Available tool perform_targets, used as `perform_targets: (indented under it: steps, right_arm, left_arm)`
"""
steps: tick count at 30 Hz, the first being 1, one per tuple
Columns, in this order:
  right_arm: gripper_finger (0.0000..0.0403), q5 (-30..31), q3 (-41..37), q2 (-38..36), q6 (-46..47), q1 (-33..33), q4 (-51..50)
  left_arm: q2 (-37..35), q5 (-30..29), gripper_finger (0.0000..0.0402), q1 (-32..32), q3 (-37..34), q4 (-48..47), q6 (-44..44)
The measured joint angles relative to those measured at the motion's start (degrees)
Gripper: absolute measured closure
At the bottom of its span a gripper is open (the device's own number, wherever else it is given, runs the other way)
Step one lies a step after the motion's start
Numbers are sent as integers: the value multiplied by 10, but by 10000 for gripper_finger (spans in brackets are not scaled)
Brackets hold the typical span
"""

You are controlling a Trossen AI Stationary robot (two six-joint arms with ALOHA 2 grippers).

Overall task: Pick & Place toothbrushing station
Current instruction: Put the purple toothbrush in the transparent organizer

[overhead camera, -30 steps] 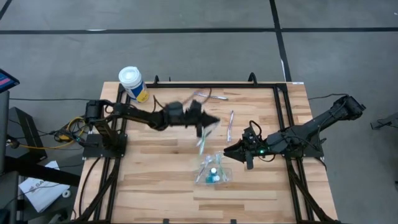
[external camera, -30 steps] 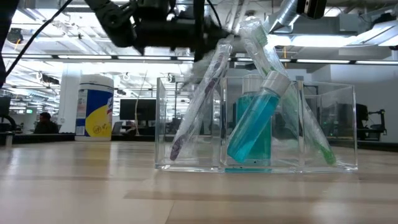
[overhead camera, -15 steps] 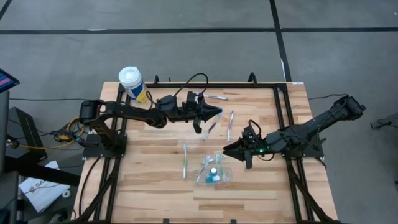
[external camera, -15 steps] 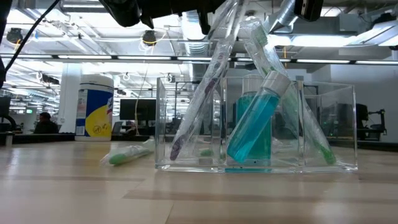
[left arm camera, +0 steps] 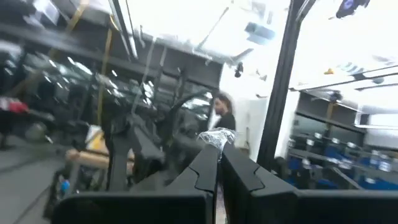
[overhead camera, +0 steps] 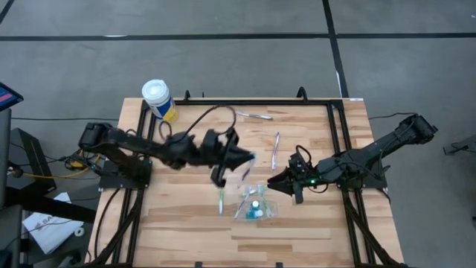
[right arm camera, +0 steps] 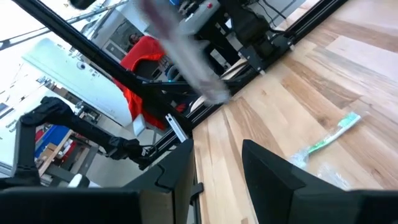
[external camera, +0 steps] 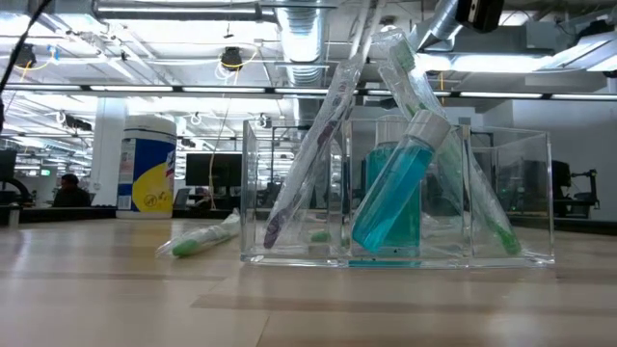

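Observation:
The toothbrushing station (overhead camera: 255,208) is a clear compartmented holder (external camera: 400,193) standing on the table. In it a purple toothbrush, a teal tube and a green toothbrush lean upright. A wrapped green toothbrush (overhead camera: 221,199) lies flat on the wood to its left (external camera: 198,241). My left gripper (overhead camera: 244,158) hovers above and left of the station, shut on a wrapped purplish toothbrush (right arm camera: 180,43). My right gripper (overhead camera: 272,181) stands open just right of the station's far corner, with nothing between its fingers (right arm camera: 217,168). My left gripper pinches the crinkled clear wrapper end (left arm camera: 216,138) of the toothbrush between its shut fingertips. The toothbrush hangs below the fingers (overhead camera: 246,170), clear of the table.
A white-capped canister with a yellow label (overhead camera: 158,99) stands at the far left corner. Two more wrapped toothbrushes lie near the far edge (overhead camera: 254,115) and mid-table (overhead camera: 275,147). A black frame rail (overhead camera: 238,103) borders the table. People show in the room beyond (right arm camera: 143,62).
My left gripper has risen out of the low view and drawn toward the table's left and near side, still shut on the purplish toothbrush. The wrapped green toothbrush has fallen from it and now lies on the table left of the station.

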Motion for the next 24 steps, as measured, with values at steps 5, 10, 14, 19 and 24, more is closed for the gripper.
perform_targets:
  steps: [5,10,14,19,24]
  right_arm:
    - [276,-1,0,0,0,-1,0]
    - [276,-1,0,0,1,1,-1]
    - [276,2,0,0,19,5,0]
    - [276,3,0,7,26,5,1]
    - [276,1,0,33,26,4,6]
  left_arm:
    - [-9,-116,401,-82,0,-3,73]
    - [10,-228,401,-143,-1,-4,145]
    - [35,-241,401,-167,-1,7,160]
    - [74,-239,401,-184,-3,50,190]
    - [114,-240,401,-200,-3,124,219]
